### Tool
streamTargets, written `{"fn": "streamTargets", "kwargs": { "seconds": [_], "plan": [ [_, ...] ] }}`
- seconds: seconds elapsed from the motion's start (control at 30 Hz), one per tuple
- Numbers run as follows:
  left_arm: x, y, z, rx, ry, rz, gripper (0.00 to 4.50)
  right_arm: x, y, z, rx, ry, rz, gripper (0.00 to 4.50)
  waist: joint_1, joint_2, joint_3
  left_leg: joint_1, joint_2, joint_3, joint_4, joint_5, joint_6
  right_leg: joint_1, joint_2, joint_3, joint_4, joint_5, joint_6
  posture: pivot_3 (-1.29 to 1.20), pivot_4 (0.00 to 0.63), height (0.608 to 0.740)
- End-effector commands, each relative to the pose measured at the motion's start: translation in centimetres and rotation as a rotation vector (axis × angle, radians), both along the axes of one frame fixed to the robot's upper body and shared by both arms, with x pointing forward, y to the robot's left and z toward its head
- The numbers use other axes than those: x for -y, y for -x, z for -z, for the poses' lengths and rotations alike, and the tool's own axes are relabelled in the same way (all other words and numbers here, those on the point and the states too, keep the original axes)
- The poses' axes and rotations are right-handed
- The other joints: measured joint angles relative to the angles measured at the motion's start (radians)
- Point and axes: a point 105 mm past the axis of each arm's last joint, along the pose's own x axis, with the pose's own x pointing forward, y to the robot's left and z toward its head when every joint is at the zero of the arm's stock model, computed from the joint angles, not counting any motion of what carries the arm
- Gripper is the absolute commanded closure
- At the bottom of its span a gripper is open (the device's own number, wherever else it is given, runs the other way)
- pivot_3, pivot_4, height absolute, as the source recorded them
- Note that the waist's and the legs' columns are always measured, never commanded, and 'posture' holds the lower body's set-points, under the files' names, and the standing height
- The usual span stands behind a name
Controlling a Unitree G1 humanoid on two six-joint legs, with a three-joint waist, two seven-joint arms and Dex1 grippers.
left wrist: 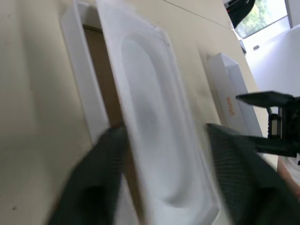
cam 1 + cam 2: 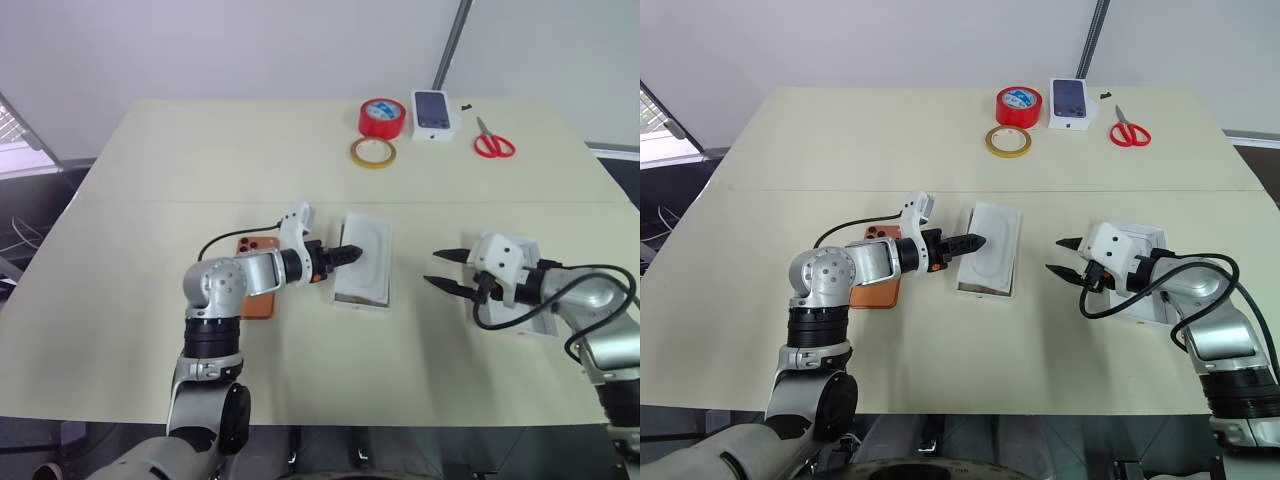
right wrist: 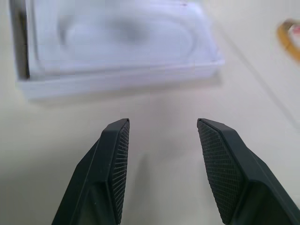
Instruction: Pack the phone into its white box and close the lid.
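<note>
The 2 head views look forward and down over the table (image 2: 300,150) from above the arms, far enough to take in its whole top. The left wrist view looks along the left gripper (image 1: 161,173), very near the white box (image 1: 79,70) ahead of its fingers. The right wrist view looks along the right gripper (image 3: 161,173) at that same box, from a little farther back.

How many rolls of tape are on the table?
2. The red tape roll sits at the table's far side, beside the small phone-printed box; the yellow tape ring lies flat just in front of it.
</note>
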Motion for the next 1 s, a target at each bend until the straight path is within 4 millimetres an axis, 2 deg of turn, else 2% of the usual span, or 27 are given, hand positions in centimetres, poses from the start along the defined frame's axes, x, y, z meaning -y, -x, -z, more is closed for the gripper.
{"fn": "streamTargets", "kwargs": {
  "seconds": [0.03, 0.17, 0.2, 0.23, 0.33, 0.47, 0.57, 0.6, 0.7, 0.8, 0.9, 1.0],
  "plan": [
    [-0.2, 0.1, -1.7, 0.062, 0.031, 0.012, 1.15, -1.2, -0.6, -2.7, 0.079, -0.100, -0.010, 2.07, 0.001, 0.000, 0.000, 0.000, 0.000, 0.000, 0.000, 0.000, 0.000, 0.000, 0.000, 0.000, 0.000, 0.000, 0.000, 0.00, 0.150, 0.740],
    [-1.3, 0.2, -2.9, 0.118, 0.045, 0.014, 1.15, -4.0, -1.0, -2.9, 0.094, -0.169, -0.049, 2.07, 0.001, 0.000, 0.000, 0.000, 0.000, 0.000, 0.000, 0.000, 0.000, -0.001, 0.000, 0.000, 0.000, 0.000, 0.000, 0.00, 0.150, 0.740],
    [-1.6, 0.2, -3.0, 0.125, 0.040, 0.011, 1.09, -4.4, -1.1, -2.8, 0.098, -0.171, -0.054, 2.65, 0.002, 0.000, 0.000, 0.000, 0.000, 0.000, 0.000, 0.000, 0.000, -0.001, 0.000, 0.000, 0.000, 0.000, 0.000, 0.00, 0.150, 0.740],
    [-1.9, 0.3, -3.3, 0.140, 0.049, 0.010, 1.09, -4.9, -1.4, -2.6, 0.104, -0.172, -0.048, 3.01, 0.002, 0.000, 0.000, 0.000, 0.000, 0.000, 0.000, 0.000, -0.001, -0.001, 0.000, 0.000, 0.000, 0.000, 0.000, 0.00, 0.150, 0.740],
    [-3.2, 0.2, -4.1, 0.217, 0.032, -0.003, 1.09, -6.8, -1.9, -2.1, 0.107, -0.181, -0.060, 4.44, -0.001, 0.000, 0.000, 0.000, 0.000, 0.000, 0.000, 0.001, -0.001, -0.001, 0.000, 0.000, 0.001, 0.000, 0.000, 0.00, 0.150, 0.740],
    [-5.8, -0.3, -4.6, 0.416, -0.059, -0.065, 1.09, -9.6, -2.6, -1.1, 0.120, -0.158, -0.087, 4.44, -0.009, 0.001, 0.000, 0.000, 0.000, 0.000, -0.001, 0.001, -0.002, -0.002, 0.000, 0.000, 0.001, 0.000, 0.000, 0.00, 0.150, 0.740],
    [-7.8, -0.6, -4.5, 0.518, -0.139, -0.095, 1.09, -10.6, -2.5, -0.3, 0.146, -0.103, -0.116, 4.44, -0.006, 0.001, 0.000, -0.001, 0.000, 0.000, -0.002, 0.002, -0.003, -0.003, 0.000, 0.000, 0.001, 0.000, 0.000, 0.00, 0.150, 0.740],
    [-9.3, -1.1, -5.0, 0.531, -0.126, -0.146, 1.09, -11.1, -2.2, -0.2, 0.126, -0.111, -0.147, 4.44, -0.004, 0.001, 0.000, -0.001, 0.000, 0.000, -0.002, 0.002, -0.003, -0.003, 0.000, 0.000, 0.001, 0.000, 0.000, 0.00, 0.150, 0.740],
    [-12.1, -1.5, -5.8, 0.608, -0.143, -0.214, 1.09, -11.0, -1.8, 0.9, 0.098, -0.029, -0.189, 4.44, -0.003, 0.001, 0.000, -0.001, 0.000, 0.000, -0.002, 0.001, -0.002, -0.003, 0.000, 0.000, 0.000, 0.000, 0.000, 0.00, 0.150, 0.740],
    [-13.5, -0.9, -5.2, 0.673, -0.238, -0.176, 1.09, -10.3, -1.7, 2.2, 0.081, 0.088, -0.220, 4.44, -0.004, 0.001, 0.000, -0.001, 0.000, 0.000, -0.002, 0.001, -0.002, -0.003, 0.000, 0.000, 0.000, 0.000, 0.000, 0.00, 0.150, 0.740],
    [-14.7, -0.6, -4.1, 0.694, -0.324, -0.157, 1.09, -10.2, -0.4, 3.3, 0.024, 0.166, -0.320, 4.44, -0.005, 0.001, 0.000, -0.001, 0.000, 0.000, -0.002, 0.001, -0.002, -0.004, -0.001, 0.000, 0.000, 0.000, 0.000, 0.00, 0.150, 0.740],
    [-15.3, -0.6, -3.8, 0.697, -0.347, -0.163, 1.09, -10.8, 1.2, 3.2, -0.049, 0.136, -0.410, 4.44, -0.005, 0.001, 0.000, -0.001, 0.000, 0.000, -0.003, -0.002, 0.004, -0.004, -0.001, 0.000, 0.000, 0.000, 0.000, 0.00, 0.150, 0.740]
  ]
}}
